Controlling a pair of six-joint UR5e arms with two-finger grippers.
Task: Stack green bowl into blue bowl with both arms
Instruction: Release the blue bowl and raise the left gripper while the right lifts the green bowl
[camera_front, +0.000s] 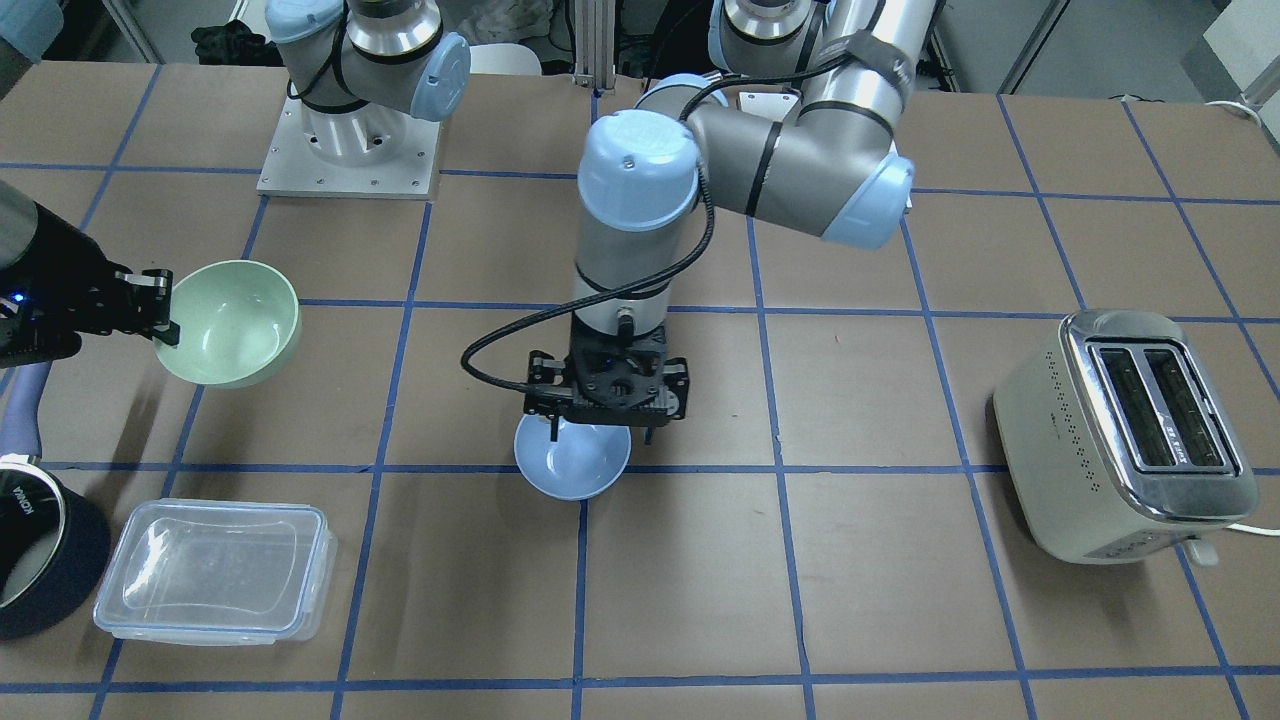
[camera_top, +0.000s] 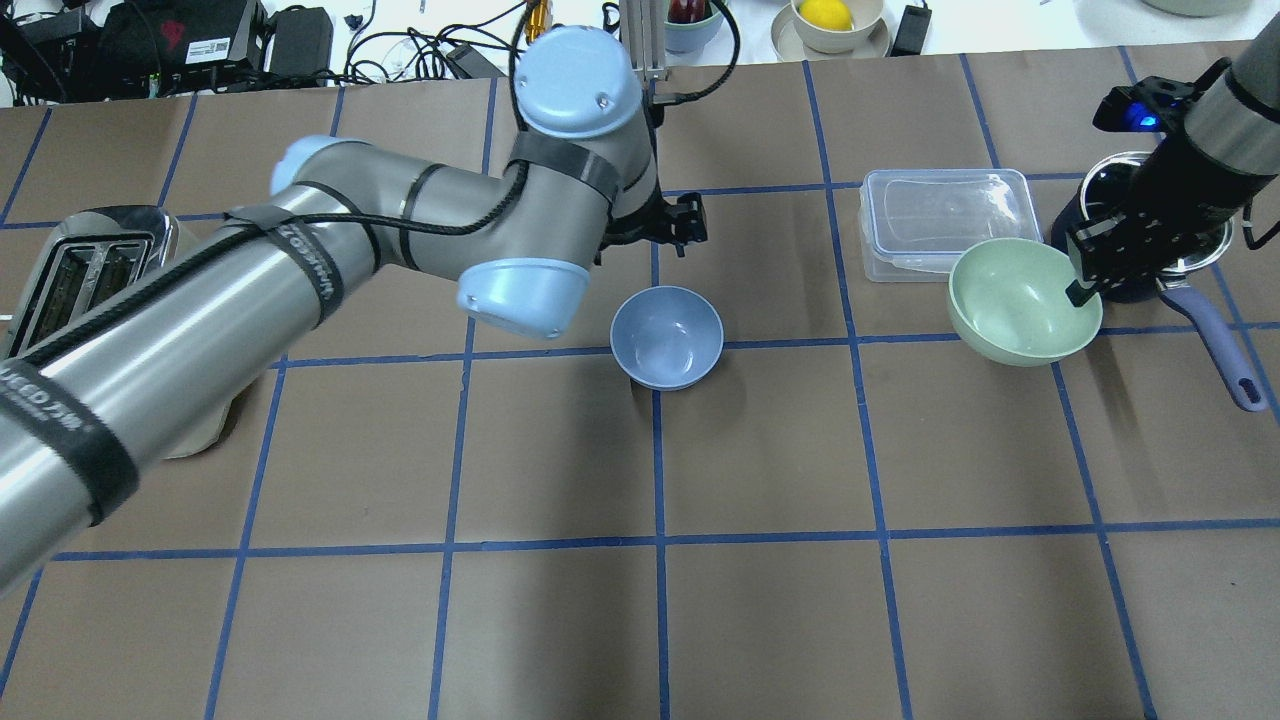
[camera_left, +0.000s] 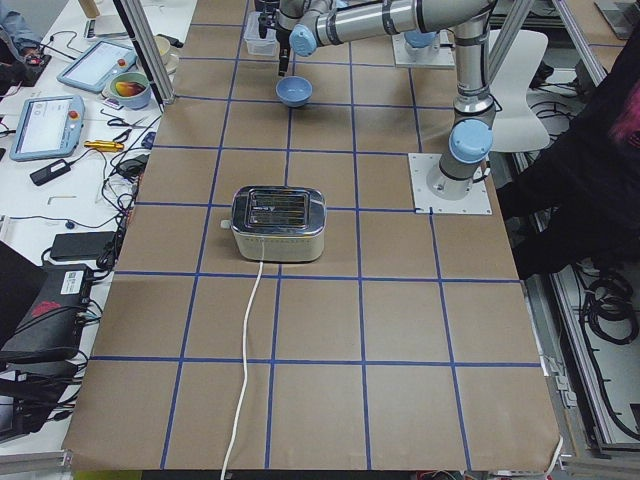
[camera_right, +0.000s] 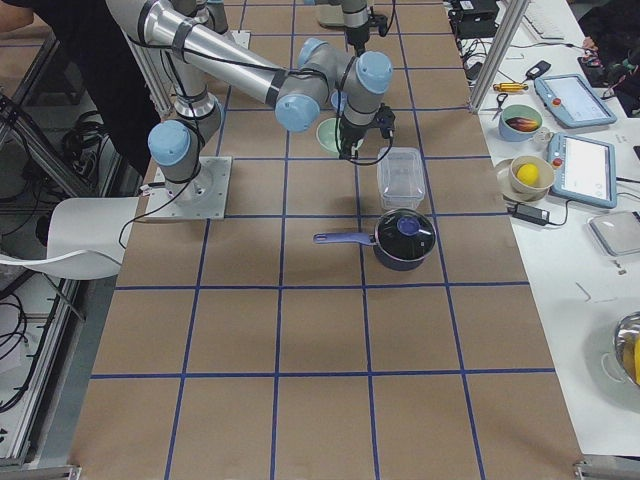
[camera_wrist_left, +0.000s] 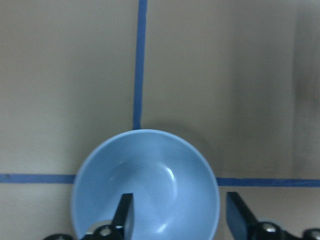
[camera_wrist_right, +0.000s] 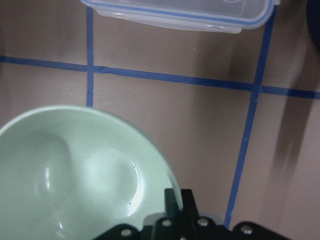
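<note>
The blue bowl (camera_front: 573, 468) stands upright on the table near its middle, on a blue tape crossing. My left gripper (camera_front: 600, 432) hangs right above it, open. In the left wrist view one finger (camera_wrist_left: 125, 215) is over the bowl's (camera_wrist_left: 150, 180) inside and the other is outside its rim. My right gripper (camera_front: 168, 320) is shut on the rim of the green bowl (camera_front: 235, 320) and holds it tilted, well above the table. The right wrist view shows the fingers (camera_wrist_right: 176, 197) pinching that rim (camera_wrist_right: 75, 175). The two bowls are well apart.
A clear lidded container (camera_front: 215, 570) lies next to the green bowl, away from the operators' side. A navy saucepan (camera_front: 40, 545) with a purple handle stands beside the container. A cream toaster (camera_front: 1120, 430) sits on my left side of the table.
</note>
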